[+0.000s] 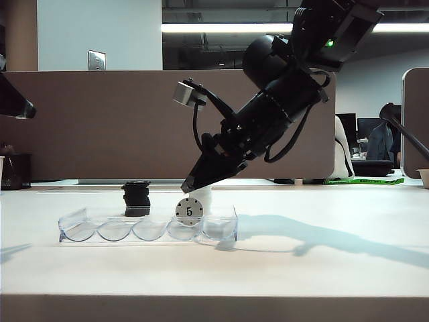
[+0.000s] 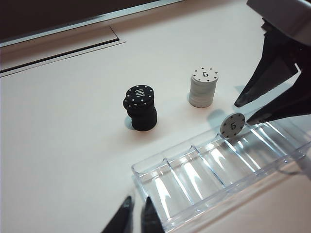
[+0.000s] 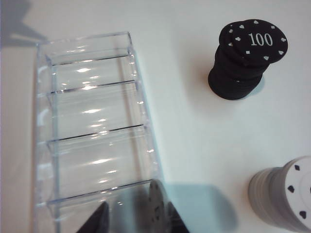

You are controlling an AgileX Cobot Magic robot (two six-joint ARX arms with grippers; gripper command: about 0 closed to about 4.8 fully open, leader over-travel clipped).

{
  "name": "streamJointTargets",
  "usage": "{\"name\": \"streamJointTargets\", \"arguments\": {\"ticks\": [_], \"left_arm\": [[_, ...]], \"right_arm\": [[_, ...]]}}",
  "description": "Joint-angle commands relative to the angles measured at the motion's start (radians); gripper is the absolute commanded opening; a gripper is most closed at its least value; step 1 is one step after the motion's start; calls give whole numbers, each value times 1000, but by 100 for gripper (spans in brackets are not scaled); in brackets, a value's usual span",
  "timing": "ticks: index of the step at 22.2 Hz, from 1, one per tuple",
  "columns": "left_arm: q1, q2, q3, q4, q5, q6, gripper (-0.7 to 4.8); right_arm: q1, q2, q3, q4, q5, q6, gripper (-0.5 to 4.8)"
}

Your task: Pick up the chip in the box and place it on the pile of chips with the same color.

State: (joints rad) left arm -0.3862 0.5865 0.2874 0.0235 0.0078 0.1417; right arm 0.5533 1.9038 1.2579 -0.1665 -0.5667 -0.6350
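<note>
The white table (image 1: 335, 268) carries the clear box (image 1: 147, 229); its only content, the white "5" chip (image 1: 189, 210), stands on edge in the fourth slot. The right gripper (image 1: 194, 184) hangs over it, jaws part open, straddling it. At the chip's one o'clock rises the white pile of chips (image 2: 203, 87); at ten o'clock, the black chip stack (image 2: 141, 108). The left gripper (image 2: 136, 218) hovers near the box, jaws narrow, empty. Behind runs a brown partition (image 1: 100, 121).

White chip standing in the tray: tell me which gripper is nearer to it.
Right. The right gripper hangs open just above the chip; the left gripper sits by the tray's far end.
</note>
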Motion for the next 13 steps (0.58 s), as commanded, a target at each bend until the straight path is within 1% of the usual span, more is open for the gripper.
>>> {"name": "streamJointTargets", "arguments": {"ticks": [1, 13], "left_arm": [[0, -2, 3, 9, 3, 0, 30], [0, -2, 3, 8, 3, 0, 30]], "right_arm": [[1, 2, 5, 25, 11, -2, 153], [1, 16, 5, 63, 37, -2, 153]]}}
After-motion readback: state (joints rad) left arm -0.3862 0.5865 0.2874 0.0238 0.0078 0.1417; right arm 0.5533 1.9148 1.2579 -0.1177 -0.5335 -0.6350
